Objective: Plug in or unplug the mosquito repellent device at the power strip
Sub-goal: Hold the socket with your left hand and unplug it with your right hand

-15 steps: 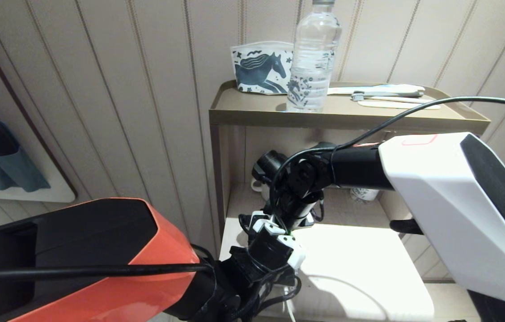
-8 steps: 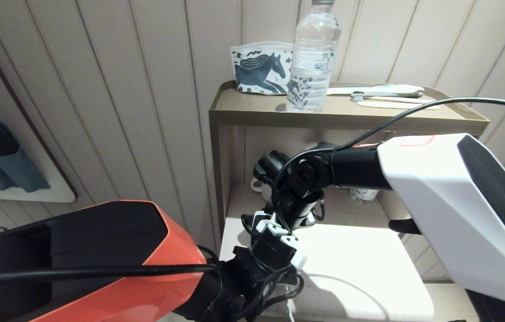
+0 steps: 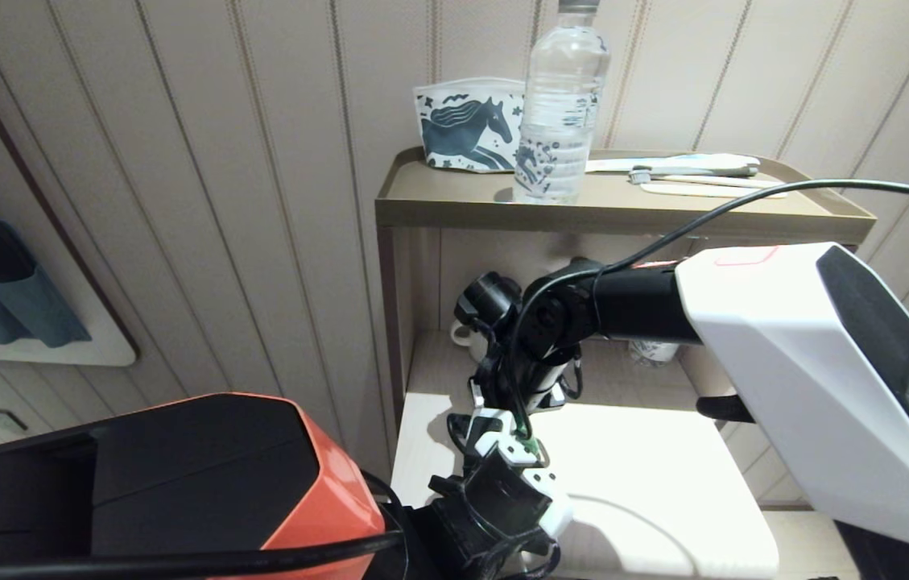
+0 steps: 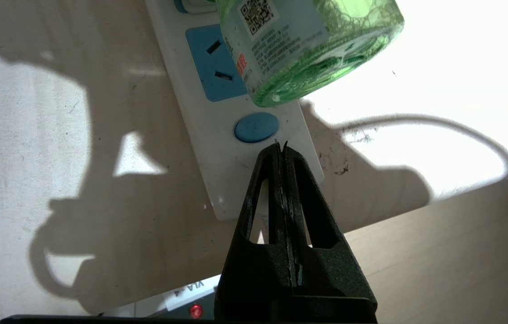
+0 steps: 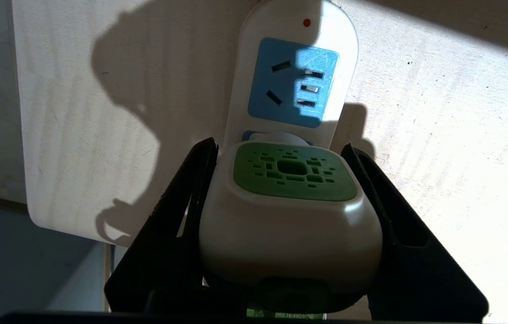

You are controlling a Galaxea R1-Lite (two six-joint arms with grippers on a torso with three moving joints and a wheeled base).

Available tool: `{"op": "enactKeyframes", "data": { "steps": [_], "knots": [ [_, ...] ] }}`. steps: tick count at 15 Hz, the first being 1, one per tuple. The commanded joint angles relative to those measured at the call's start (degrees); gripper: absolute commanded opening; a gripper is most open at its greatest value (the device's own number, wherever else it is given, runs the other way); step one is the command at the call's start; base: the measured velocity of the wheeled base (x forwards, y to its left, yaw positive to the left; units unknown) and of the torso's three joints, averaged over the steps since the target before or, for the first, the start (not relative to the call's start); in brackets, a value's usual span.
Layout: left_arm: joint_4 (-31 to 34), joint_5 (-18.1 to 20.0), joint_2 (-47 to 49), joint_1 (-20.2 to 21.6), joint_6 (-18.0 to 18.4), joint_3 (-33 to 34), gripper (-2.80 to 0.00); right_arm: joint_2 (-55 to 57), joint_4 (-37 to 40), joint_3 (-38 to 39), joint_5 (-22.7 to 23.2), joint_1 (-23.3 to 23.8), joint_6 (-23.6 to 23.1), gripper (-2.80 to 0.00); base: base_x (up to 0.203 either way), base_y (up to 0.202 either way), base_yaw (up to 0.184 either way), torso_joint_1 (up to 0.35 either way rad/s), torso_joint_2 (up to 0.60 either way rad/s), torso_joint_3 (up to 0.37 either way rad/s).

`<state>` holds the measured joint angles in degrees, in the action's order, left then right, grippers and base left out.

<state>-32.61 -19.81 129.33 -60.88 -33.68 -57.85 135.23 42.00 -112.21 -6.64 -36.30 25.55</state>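
The power strip (image 5: 289, 36) lies on the pale shelf board, white with light-blue socket faces. My right gripper (image 5: 278, 146) is shut on the white-and-green head of the mosquito repellent device (image 5: 289, 211). The head sits against a socket face, and its prongs are hidden. From the left wrist view, the device's clear green bottle (image 4: 307, 40) hangs over the strip (image 4: 218, 148). My left gripper (image 4: 280, 145) is shut and empty, its tips over the strip's end beside the round blue button (image 4: 256, 127). Whether they touch the strip I cannot tell.
The board is the lower level of a brown shelf unit (image 3: 454, 211). On its top stand a clear water bottle (image 3: 559, 105), a horse-print pouch (image 3: 466, 121) and toothbrushes (image 3: 696, 173). Mugs (image 3: 466, 334) stand at the back of the lower level. Blue slippers (image 3: 3, 282) are at far left.
My left arm has drawn back toward the board's near edge, its wrist sitting lower in the head view. The right arm and the device have held still.
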Motion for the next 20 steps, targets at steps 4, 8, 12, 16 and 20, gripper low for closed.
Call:
{"op": "enactKeyframes", "data": {
  "steps": [4,8,12,16,20],
  "knots": [
    [0.18,-0.14,0.22,0.41,0.11,0.37,-2.8,0.21,0.28,-0.02,-0.12,-0.08,0.11,-2.8,0.0,0.0,0.0,0.0,0.0,0.0],
    [0.14,-1.73,2.04,0.32,0.23,0.46,-2.8,-0.38,0.28,-0.02,-0.12,-0.33,0.15,-2.8,0.0,0.0,0.0,0.0,0.0,0.0],
    [-1.23,-2.51,2.59,0.32,0.46,0.72,-2.8,-0.93,0.45,0.07,-0.12,-0.61,0.55,-2.8,0.0,0.0,0.0,0.0,0.0,0.0],
    [-1.32,-2.51,3.21,0.32,0.37,0.63,-2.8,-3.38,0.44,0.01,-0.17,-0.61,0.46,-2.8,0.0,0.0,0.0,0.0,0.0,0.0],
    [-1.32,-2.51,3.65,0.32,0.2,0.63,-2.8,-4.89,0.45,-0.02,-0.39,-0.61,0.29,-2.8,0.0,0.0,0.0,0.0,0.0,0.0]
  ]
}}
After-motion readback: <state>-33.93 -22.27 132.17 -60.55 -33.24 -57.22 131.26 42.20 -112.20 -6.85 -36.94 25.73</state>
